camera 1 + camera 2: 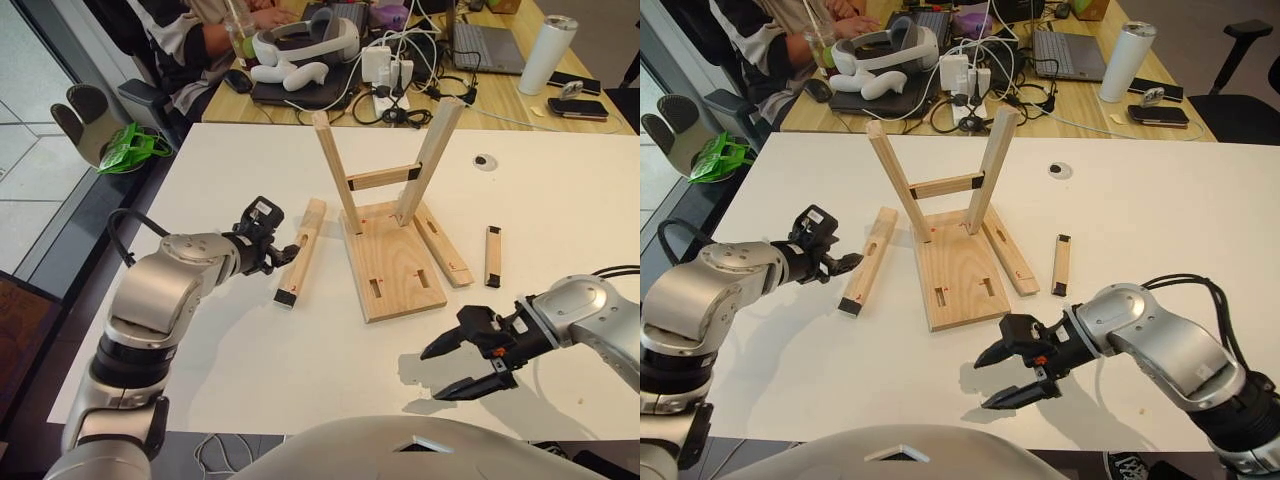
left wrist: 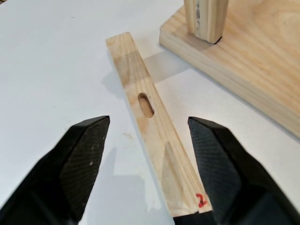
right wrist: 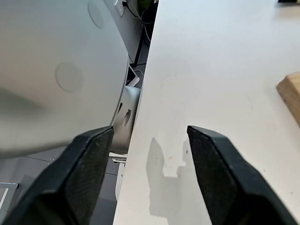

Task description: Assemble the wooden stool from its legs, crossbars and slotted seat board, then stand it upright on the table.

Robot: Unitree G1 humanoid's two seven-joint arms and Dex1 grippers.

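The slotted seat board point(image 1: 395, 268) lies flat mid-table. Two legs point(image 1: 335, 170) stand upright in it, joined by a crossbar point(image 1: 383, 178). A loose leg point(image 1: 303, 250) with a black end cap lies just left of the board. My left gripper point(image 1: 287, 252) hovers at this leg's middle, open, with one finger on each side of the wood point(image 2: 157, 133). Another leg point(image 1: 443, 245) lies against the board's right side, and a short crossbar point(image 1: 493, 256) lies farther right. My right gripper point(image 1: 455, 368) is open and holds nothing, low over the table's front edge.
Behind the white table point(image 1: 560, 200) a desk carries a headset point(image 1: 305, 45), cables, a laptop and a white tumbler point(image 1: 546, 52). A small round grommet point(image 1: 485, 160) sits in the tabletop at the back right. A corner of the seat board point(image 3: 291, 91) lies near my right gripper.
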